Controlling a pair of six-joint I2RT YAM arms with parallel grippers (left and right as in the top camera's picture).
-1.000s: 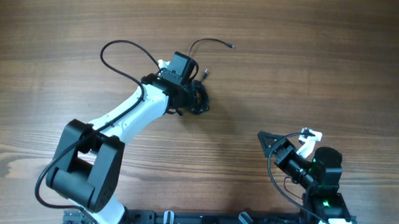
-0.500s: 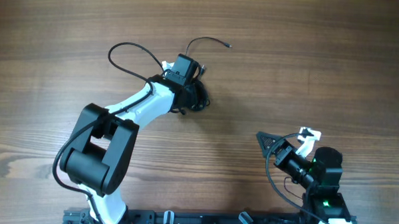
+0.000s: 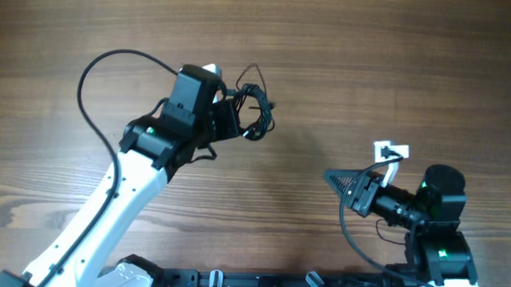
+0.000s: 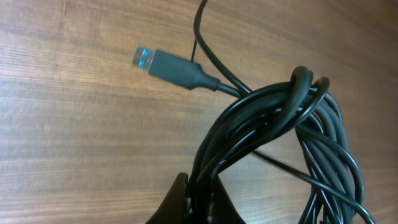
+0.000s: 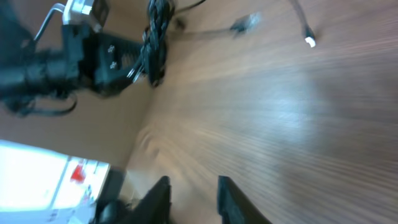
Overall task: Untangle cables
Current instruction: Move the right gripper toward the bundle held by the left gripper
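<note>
Upper centre: you are clamping the cables (image 3: 258,116) in the left gripper (image 3: 238,119); be lifting gently, freeing loops. Lower right: right gripper (image 3: 331,175), closure unclear.

A robotics lab bench: two robot arms (image 3: 126,199) mounted at the edge of a wood-grain table (image 3: 395,63).

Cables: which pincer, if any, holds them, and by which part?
The left pincer grips the cables by their bunched loops; the right pincer holds nothing.
</note>
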